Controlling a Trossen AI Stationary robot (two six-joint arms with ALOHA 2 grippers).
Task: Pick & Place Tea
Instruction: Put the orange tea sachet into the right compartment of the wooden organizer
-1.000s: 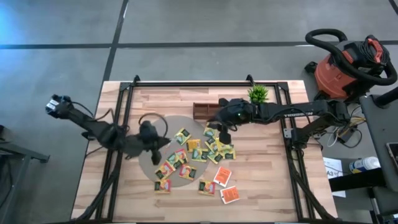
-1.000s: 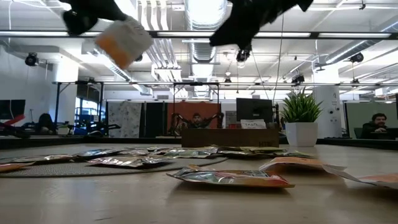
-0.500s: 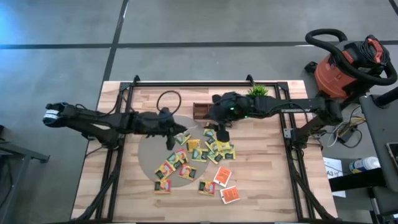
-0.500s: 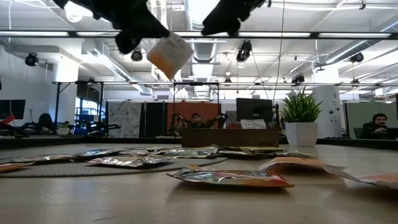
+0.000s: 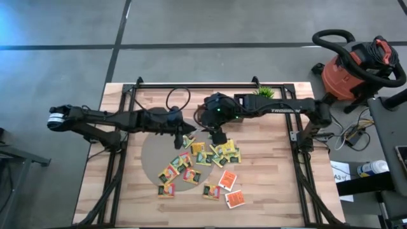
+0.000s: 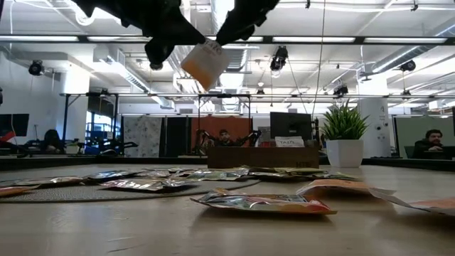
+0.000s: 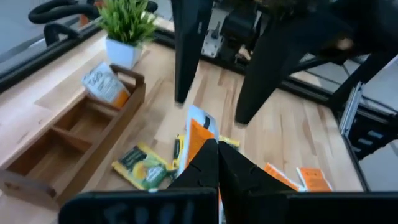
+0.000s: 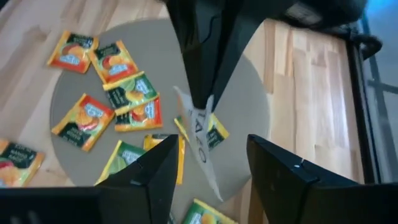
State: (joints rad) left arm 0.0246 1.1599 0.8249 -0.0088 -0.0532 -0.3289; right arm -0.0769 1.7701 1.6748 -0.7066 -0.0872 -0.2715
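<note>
While sachets [image 5: 213,156] litter the mat [image 5: 152,152], a tray [image 5: 205,114] stands beside.

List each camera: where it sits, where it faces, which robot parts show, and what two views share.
High view: overhead, straight down on the wooden table; both dark arms meet mid-table.
Low view: table height, level into the room; arms enter from above, an orange-and-white paper tea sachet aloft.
Left wrist view: behind the shut left pincer, facing the brown wooden tray.
Right wrist view: behind the open right pincer, facing the round grey mat.
Shared: both wrist views show the held sachet.
</note>
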